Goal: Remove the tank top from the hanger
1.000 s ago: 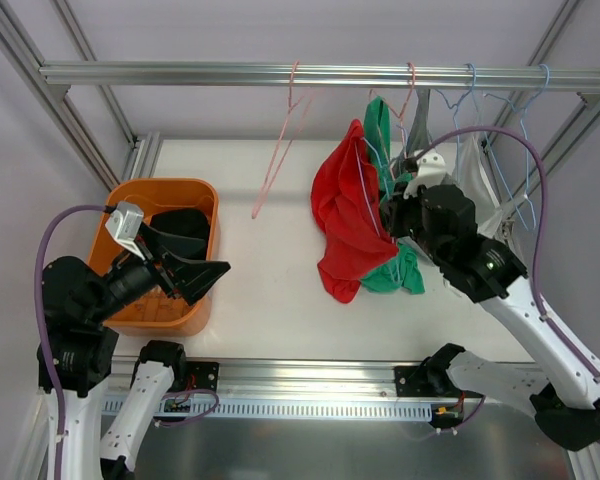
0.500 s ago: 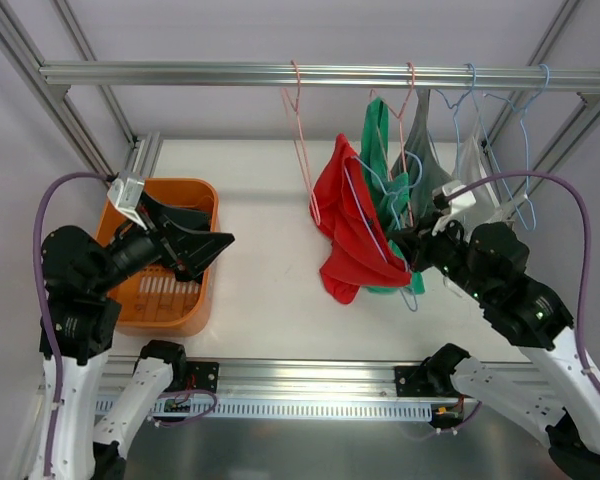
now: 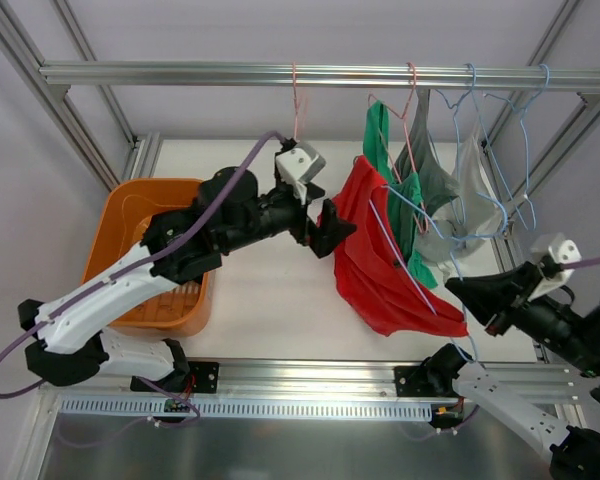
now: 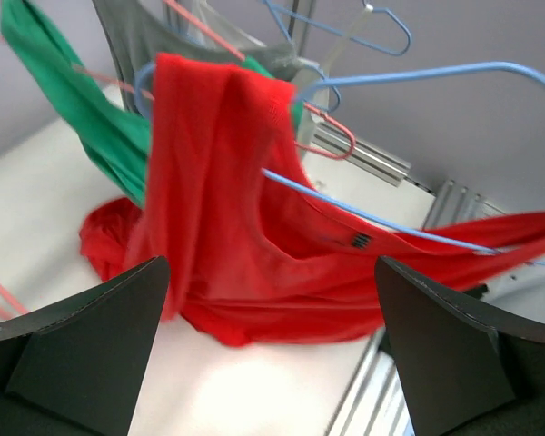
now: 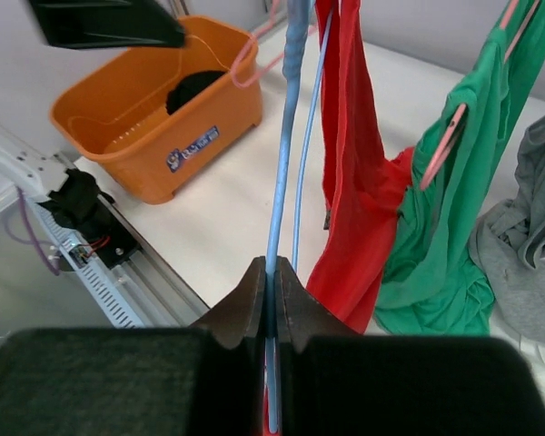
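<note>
While the right gripper (image 3: 452,288), at four o'clock in the overhead view, is clamped tight on the blue hanger (image 5: 284,136), the red tank top (image 3: 390,285) drapes over that hanger, slanting up toward eleven o'clock. At the garment's ten o'clock edge the left gripper (image 3: 335,230) stands spread wide, holding nothing. An orange bin (image 3: 160,184) sits at nine o'clock. Farther back, around one o'clock, a green top (image 3: 378,135) and a grey top (image 3: 435,180) hang from the rail (image 3: 180,72).
</note>
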Controlling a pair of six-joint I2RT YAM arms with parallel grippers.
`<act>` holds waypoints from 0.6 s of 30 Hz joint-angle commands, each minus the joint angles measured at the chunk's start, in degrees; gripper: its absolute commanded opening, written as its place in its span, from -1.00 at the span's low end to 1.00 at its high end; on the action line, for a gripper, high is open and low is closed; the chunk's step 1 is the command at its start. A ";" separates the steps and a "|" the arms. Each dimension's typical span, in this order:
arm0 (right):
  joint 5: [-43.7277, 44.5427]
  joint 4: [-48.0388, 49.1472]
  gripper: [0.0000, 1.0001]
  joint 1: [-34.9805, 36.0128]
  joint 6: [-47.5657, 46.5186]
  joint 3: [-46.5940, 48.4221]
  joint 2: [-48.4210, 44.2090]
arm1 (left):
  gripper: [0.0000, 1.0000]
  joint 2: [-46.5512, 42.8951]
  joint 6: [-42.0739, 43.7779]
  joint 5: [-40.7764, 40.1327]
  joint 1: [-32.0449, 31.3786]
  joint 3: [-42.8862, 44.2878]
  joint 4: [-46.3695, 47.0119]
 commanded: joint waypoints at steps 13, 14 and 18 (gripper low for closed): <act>-9.15 -12.67 -0.99 0.14 -0.51 15.29 0.95 | -0.12 13.66 10.12 -9.59 -2.90 13.13 7.71; -9.24 -12.67 -0.99 0.14 -0.51 15.38 0.95 | -0.26 13.84 9.94 -9.68 -2.90 12.95 8.23; -8.81 -12.75 -0.99 0.14 -0.60 15.47 1.04 | -1.00 13.58 9.42 -9.94 -2.90 11.81 9.12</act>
